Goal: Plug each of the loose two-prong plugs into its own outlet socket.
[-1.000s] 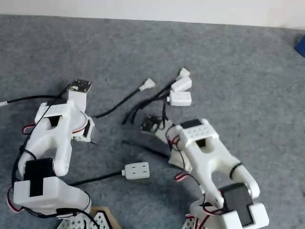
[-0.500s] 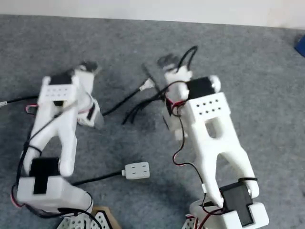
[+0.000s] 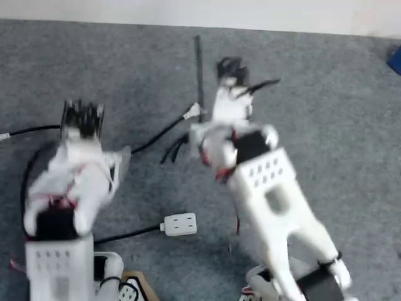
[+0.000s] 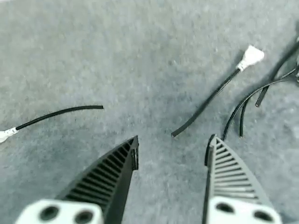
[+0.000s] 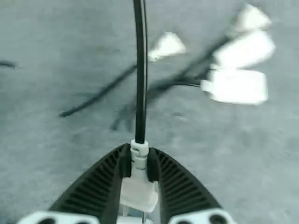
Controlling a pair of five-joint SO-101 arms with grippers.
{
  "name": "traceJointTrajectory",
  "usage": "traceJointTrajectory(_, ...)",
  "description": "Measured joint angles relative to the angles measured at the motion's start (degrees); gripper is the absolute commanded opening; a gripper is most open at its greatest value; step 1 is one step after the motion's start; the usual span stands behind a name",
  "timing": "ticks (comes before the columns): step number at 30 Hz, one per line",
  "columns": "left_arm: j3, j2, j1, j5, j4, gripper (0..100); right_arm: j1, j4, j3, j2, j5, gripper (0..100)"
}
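Right end effector (image 5: 138,150) clamps a plug (image 5: 138,191); left end effector (image 4: 173,140) stands apart, empty. We judge none seated yet: a loose plug (image 4: 251,56) lies ahead of the left.

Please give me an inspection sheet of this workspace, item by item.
Surface: grey carpet.
Job's things: held plug in right pincer; loose plug on carpet; socket between the arms; far sockets together.
Clutter: blue thing at carpet's edge.
Grippers: left pincer open above carpet; right pincer shut on held plug.
Cables: black cable runs out from held plug; loose plug's lead lies on carpet.
Surroundings: pale strip beyond carpet.
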Motion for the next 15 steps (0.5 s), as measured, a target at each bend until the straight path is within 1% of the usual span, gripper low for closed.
traceJointTrajectory(3, 11.0, -11.5, 3.7, 0.0, -2.7, 36, -2.6, -11.4, 14.0, -8.4, 0.5, 0.6)
traceJointTrajectory(6, 19.4, -18.2, 8.0, 0.0, -3.4, 38, -2.8, -17.7, 23.9, -13.7, 0.7, 0.5)
traceJointTrajectory(8, 23.4, -20.8, 9.8, 0.0, -3.7, 39, -2.8, -18.9, 26.0, -14.9, 0.9, 0.5)
traceJointTrajectory(13, 24.8, -23.3, 12.9, -0.1, -4.0, 39, -3.3, -19.7, 26.8, -15.8, 1.0, 0.5)
traceJointTrajectory(15, 25.0, -23.3, 14.1, -0.1, -4.0, 39, -4.8, -19.8, 26.8, -15.9, 1.0, 0.5)
